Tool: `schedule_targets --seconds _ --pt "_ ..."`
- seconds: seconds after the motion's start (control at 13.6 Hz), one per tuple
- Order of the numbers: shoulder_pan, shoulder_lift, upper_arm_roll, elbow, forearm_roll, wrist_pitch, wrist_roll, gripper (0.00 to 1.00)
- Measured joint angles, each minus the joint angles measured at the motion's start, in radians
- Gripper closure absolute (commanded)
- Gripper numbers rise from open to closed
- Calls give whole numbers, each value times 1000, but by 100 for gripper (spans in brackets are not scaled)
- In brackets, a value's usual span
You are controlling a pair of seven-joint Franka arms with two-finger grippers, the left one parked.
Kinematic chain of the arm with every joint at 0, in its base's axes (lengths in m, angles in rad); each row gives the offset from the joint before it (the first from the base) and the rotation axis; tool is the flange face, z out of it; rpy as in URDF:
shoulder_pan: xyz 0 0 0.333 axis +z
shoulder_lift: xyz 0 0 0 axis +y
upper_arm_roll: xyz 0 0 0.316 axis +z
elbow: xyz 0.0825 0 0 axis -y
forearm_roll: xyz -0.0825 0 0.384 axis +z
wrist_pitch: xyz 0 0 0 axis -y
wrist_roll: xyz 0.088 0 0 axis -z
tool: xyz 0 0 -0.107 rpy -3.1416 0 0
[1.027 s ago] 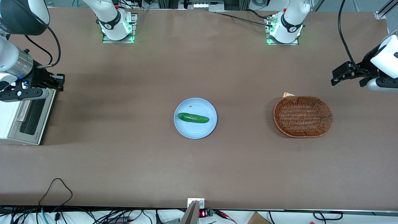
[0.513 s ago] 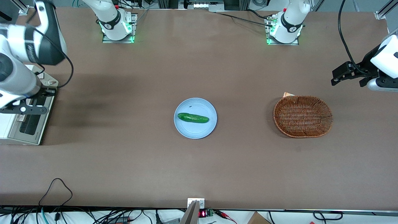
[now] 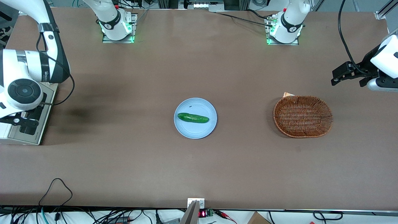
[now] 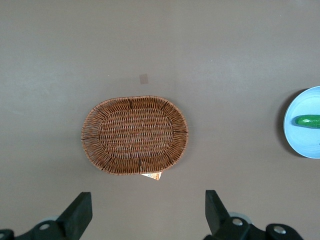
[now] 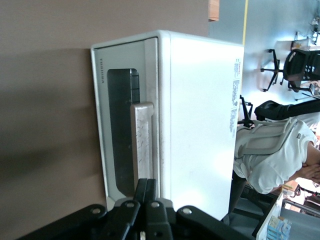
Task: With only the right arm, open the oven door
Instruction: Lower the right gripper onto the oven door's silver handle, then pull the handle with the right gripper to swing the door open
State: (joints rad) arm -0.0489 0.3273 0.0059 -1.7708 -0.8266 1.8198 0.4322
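Oven door (image 5: 122, 135) shut, pincer (image 5: 146, 200) closed, just beside handle (image 5: 142, 145)

Even overhead light; soft arm shadow on table (image 3: 90, 112).

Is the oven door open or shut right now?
Shut. The oven door lies flush against the white oven, handle not pulled out. The gripper sits by the handle's end, fingers together.

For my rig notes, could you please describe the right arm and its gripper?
The right arm is white with rounded joints, black bands, a dark round joint cap and a looping black cable. Its black gripper, by the oven door, is shut.
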Motion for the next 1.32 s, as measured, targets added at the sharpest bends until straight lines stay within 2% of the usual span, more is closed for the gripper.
schedule_targets --seconds 0.22,0.73,1.32 --pt "-8 23 -10 -10 -50 12 72 100" --pt "-17 57 -40 -49 -101 47 106 100" --pt "-25 74 -49 -53 -103 63 107 100"
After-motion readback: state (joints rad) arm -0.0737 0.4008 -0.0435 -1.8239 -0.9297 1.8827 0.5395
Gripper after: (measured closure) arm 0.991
